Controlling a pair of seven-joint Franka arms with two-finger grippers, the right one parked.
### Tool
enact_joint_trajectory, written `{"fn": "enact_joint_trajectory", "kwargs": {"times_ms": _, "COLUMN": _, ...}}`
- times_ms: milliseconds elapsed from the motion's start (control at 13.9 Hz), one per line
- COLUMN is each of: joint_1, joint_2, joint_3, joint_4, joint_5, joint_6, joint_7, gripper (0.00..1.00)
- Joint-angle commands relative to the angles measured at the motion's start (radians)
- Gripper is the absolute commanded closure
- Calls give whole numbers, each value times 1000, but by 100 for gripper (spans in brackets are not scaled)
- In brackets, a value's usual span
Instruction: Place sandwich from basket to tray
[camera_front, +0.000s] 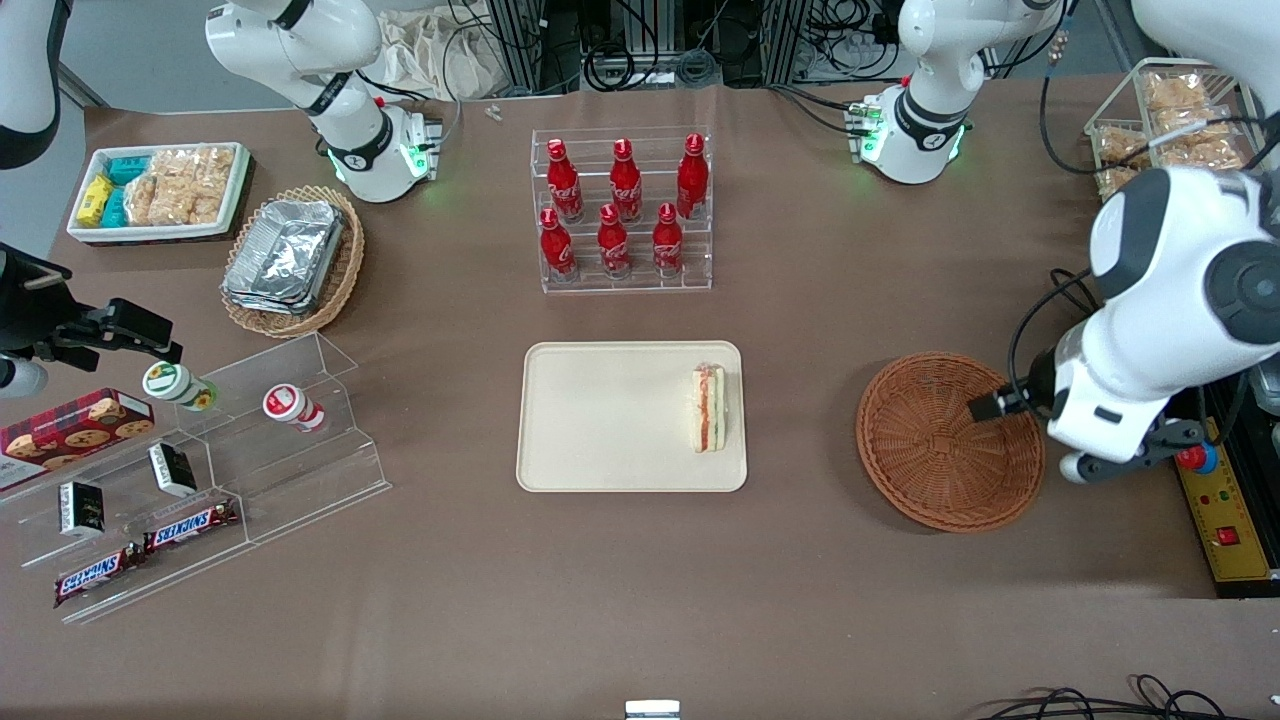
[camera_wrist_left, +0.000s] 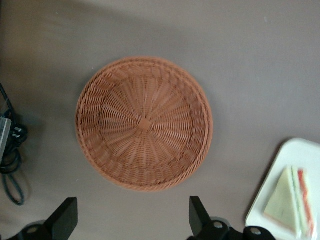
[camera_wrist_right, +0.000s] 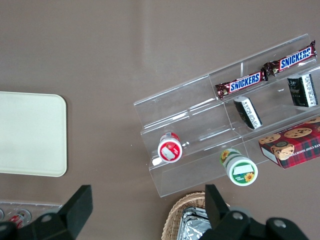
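The sandwich (camera_front: 709, 407) (camera_wrist_left: 292, 200), a pale wedge with red and green filling, lies on the cream tray (camera_front: 600, 420) (camera_wrist_left: 300, 150), near the tray's edge that faces the basket. The reddish-brown wicker basket (camera_front: 900, 400) (camera_wrist_left: 144, 122) sits on the table with nothing in it, toward the working arm's end. My left gripper (camera_wrist_left: 131, 220) hangs high above the table just beside the basket's rim. It is open, its fingers spread wide with only bare table between them. In the front view the dark fingers show beside the arm's white body.
A clear rack of red bottles (camera_front: 622, 210) stands farther from the front camera than the tray. A control box with a red button (camera_front: 1215, 500) and cables (camera_wrist_left: 10, 155) lie beside the basket. A tan foil-container basket (camera_front: 292, 258), a white snack bin (camera_front: 160, 190) and an acrylic snack stand (camera_front: 200, 470) sit toward the parked arm's end.
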Motion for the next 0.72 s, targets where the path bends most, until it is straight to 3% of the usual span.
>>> {"fn": "enact_joint_trajectory", "kwargs": {"times_ms": 0, "joint_1": -104, "joint_2": -153, "joint_3": 148, "joint_4": -121, "joint_5": -64, "joint_6": 3, "joint_7": 173, "gripper": 0}}
{"fn": "enact_joint_trajectory", "kwargs": {"times_ms": 288, "joint_1": -156, "joint_2": -270, "joint_3": 198, "joint_4": -244, "joint_5": -64, "joint_6": 48, "joint_7": 270, "gripper": 0}}
{"fn": "enact_joint_trajectory", "kwargs": {"times_ms": 648, "joint_1": -158, "joint_2": -197, "joint_3": 192, "joint_4": -132, "joint_5": -52, "joint_6": 26, "joint_7": 273, "gripper": 0}}
